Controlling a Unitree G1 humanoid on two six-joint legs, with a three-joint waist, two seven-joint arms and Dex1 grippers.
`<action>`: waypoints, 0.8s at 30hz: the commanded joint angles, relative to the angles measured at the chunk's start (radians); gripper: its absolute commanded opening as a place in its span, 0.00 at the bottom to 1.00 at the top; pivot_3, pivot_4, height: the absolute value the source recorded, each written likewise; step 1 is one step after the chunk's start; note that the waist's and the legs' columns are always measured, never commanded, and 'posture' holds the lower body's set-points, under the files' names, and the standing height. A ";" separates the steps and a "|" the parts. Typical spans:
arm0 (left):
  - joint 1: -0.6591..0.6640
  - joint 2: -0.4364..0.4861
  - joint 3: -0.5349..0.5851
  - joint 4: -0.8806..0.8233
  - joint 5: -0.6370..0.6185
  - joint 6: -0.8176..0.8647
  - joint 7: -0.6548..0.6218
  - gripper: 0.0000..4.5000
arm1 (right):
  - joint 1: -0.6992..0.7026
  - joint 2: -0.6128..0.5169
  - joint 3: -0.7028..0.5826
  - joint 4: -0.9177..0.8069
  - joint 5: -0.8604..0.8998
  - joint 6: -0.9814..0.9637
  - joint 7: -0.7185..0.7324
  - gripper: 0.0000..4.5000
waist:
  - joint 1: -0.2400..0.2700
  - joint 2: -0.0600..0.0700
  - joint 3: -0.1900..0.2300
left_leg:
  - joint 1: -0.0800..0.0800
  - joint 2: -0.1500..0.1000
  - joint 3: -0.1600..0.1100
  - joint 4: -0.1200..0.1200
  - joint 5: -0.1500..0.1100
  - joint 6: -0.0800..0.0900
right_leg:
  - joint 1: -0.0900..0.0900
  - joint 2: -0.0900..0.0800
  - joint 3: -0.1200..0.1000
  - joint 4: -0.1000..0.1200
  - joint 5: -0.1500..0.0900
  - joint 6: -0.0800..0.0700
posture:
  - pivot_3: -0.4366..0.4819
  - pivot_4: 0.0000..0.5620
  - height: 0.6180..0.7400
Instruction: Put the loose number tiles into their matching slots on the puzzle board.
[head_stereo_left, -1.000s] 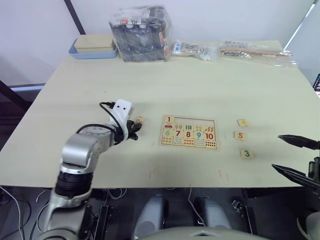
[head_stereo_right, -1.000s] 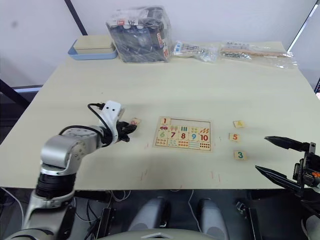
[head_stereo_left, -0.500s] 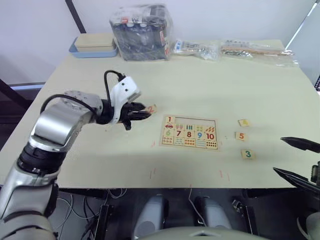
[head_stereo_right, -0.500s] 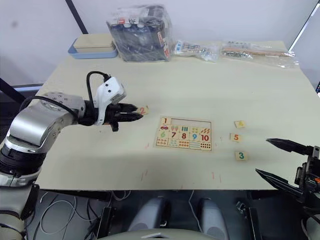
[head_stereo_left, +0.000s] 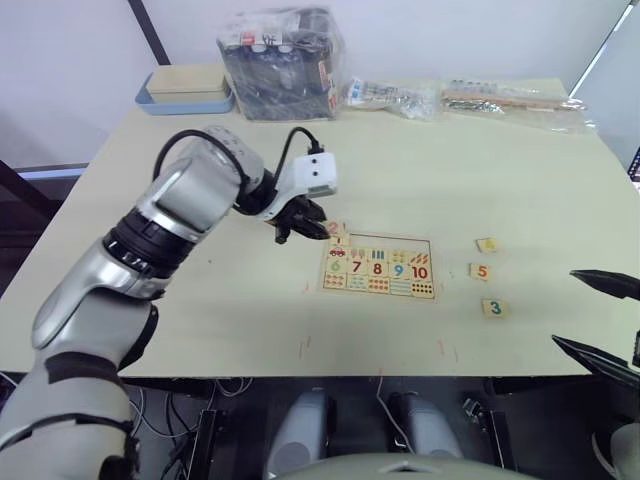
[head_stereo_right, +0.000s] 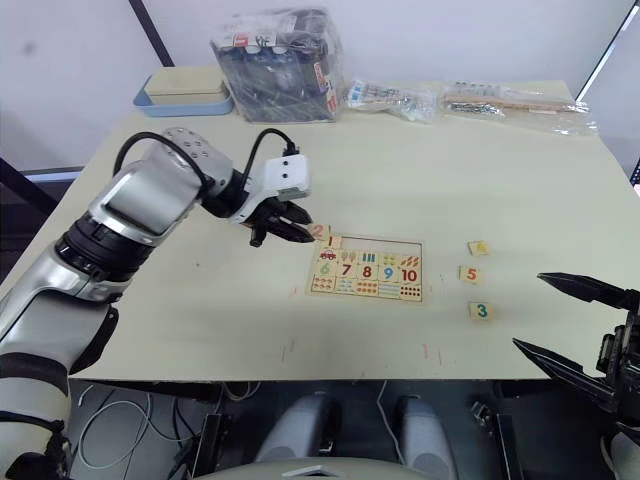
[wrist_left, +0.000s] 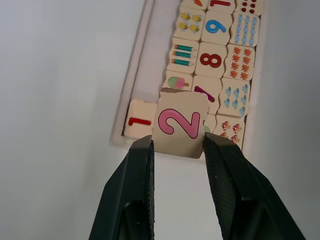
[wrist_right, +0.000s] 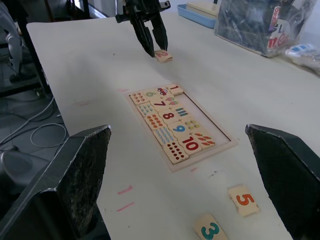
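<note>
My left arm (head_stereo_left: 170, 215) has silver-grey rounded shells with black joints, a looping black cable (head_stereo_left: 285, 150), a white wrist block (head_stereo_left: 312, 175) and black tapered fingers (wrist_left: 135, 200), ridged along the inner faces

Bare beige tabletop (head_stereo_left: 420, 170) lay open around the flat light-wood puzzle board (head_stereo_left: 379, 267). Three small loose wooden number tiles (head_stereo_left: 485, 271) sat well right of it; the plastic-wrapped dark box (head_stereo_left: 280, 65) stood far back.
</note>
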 joint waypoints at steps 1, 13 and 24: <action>-0.035 0.002 -0.012 0.010 0.036 0.012 -0.031 0.22 | -0.005 0.000 -0.012 -0.043 0.010 -0.004 -0.029 1.00 | -0.004 0.000 0.000 | 0.000 0.000 0.000 0.000 0.000 0.000 | 0.000 0.000 0.000 0.000 0.000 0.000 | 0.48 0.27 1.00; -0.117 -0.213 -0.116 0.189 0.181 0.005 0.016 0.22 | -0.013 0.027 0.029 -0.105 0.011 -0.013 -0.083 1.00 | -0.017 0.000 0.000 | 0.000 0.000 -0.001 0.001 0.000 0.000 | 0.000 0.001 0.002 0.001 0.000 0.007 | 0.48 0.27 1.00; -0.113 -0.297 -0.110 0.340 0.266 -0.097 0.053 0.22 | 0.022 0.058 0.025 -0.138 0.005 -0.027 -0.107 1.00 | -0.018 0.000 0.000 | 0.000 -0.001 -0.001 0.001 0.000 0.000 | 0.000 0.001 0.002 0.001 0.000 0.006 | 0.48 0.27 1.00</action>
